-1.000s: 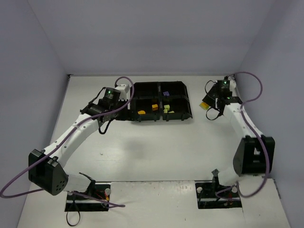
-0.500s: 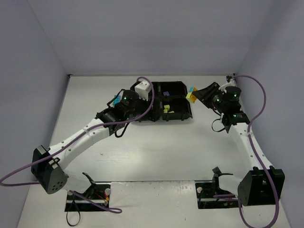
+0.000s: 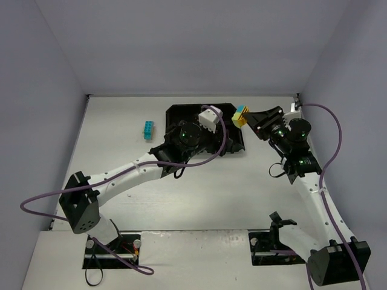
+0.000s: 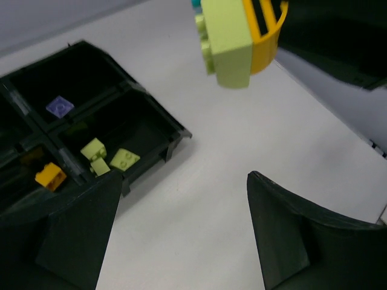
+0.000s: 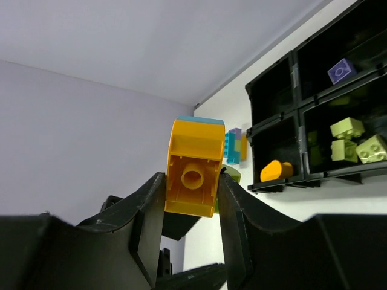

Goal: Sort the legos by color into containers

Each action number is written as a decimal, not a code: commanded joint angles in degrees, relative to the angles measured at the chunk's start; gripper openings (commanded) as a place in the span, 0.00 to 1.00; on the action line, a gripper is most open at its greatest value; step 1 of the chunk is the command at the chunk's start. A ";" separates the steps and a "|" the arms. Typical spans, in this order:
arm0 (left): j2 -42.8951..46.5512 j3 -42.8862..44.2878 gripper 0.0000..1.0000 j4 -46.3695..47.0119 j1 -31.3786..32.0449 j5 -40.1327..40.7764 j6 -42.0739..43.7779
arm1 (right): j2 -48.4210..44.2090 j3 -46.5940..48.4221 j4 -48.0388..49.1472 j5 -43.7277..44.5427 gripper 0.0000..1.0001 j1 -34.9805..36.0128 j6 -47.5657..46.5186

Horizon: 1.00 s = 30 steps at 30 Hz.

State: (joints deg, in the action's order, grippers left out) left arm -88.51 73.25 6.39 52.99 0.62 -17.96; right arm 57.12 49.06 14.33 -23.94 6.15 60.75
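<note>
While your right jaws clench an orange, lime and seemingly cyan lego stack [image 3: 240, 115] upper centre, by the black tray's [image 3: 175, 112] right edge, your left jaws hang released beside it.

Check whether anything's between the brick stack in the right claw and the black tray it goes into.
Yes: the left arm hangs over the tray, hiding most compartments from above. Its open left claw faces the stack, which the right claw holds by the tray's far right corner.
</note>
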 commanded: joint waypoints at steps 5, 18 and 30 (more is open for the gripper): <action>0.97 -1.00 0.77 20.49 1.76 7.28 6.26 | -2.37 -0.54 1.58 6.80 0.00 4.39 9.64; -2.10 -2.59 0.76 27.35 1.85 6.41 11.36 | -0.26 0.16 1.23 7.51 0.00 6.86 14.22; -4.65 -1.54 0.70 31.22 1.85 8.34 13.56 | 1.32 0.69 1.32 6.02 0.00 7.12 14.57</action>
State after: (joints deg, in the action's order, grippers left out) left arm -93.58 69.52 31.24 54.48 7.88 -5.87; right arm 58.22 47.66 11.70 -17.34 12.82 74.48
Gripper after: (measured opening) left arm 0.701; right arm 0.337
